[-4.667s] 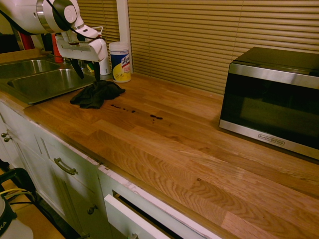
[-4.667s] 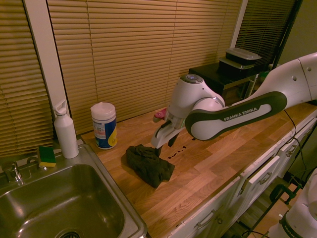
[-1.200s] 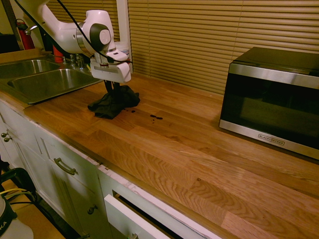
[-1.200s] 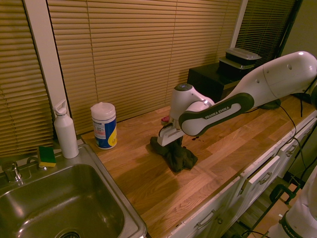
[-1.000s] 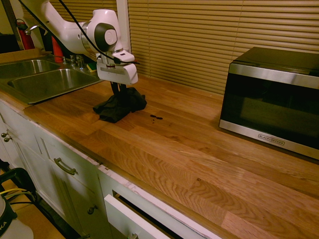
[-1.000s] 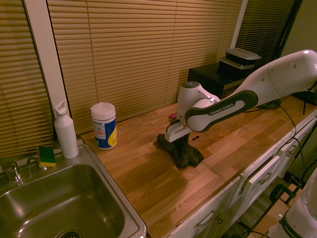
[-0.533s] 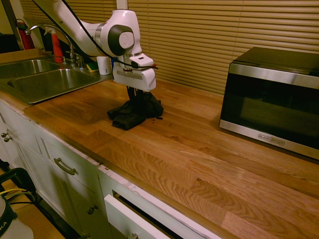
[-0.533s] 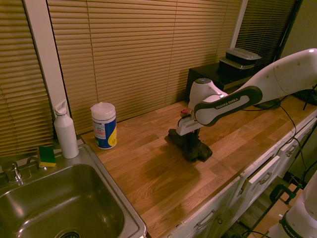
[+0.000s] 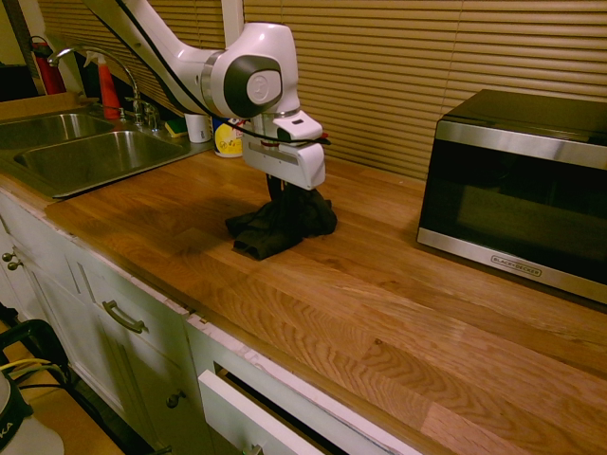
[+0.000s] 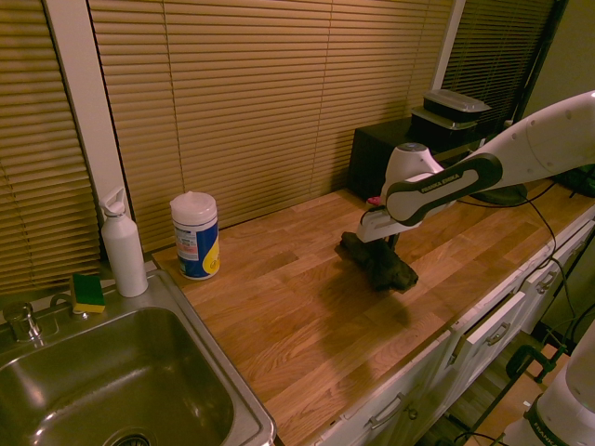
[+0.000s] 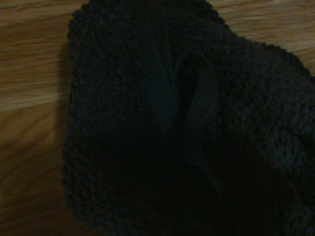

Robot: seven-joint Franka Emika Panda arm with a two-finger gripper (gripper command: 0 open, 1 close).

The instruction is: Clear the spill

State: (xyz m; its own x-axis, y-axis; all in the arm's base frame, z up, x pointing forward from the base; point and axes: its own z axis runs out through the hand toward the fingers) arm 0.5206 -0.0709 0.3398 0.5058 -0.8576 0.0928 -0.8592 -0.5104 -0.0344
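Rag pinched on the wooden counter
The gripper (image 9: 278, 192) is clamped on the dark rag (image 9: 283, 226), at the microwave's (image 9: 517, 185) nine o'clock; any remaining spill seemingly hidden beneath.

The gripper (image 9: 281, 192) fingertips are buried in the bunched dark rag (image 9: 283, 224) — their contact with the cloth cannot be seen in either exterior view. The spill is not visible; the rag and the hand cover only part of that patch of the wooden counter (image 9: 398, 313). In the wrist view the rag (image 11: 162, 123) fills nearly the whole picture, dark and soft in focus, cut off at 3 edges. The microwave (image 9: 517, 190) is cut off at the right edge.
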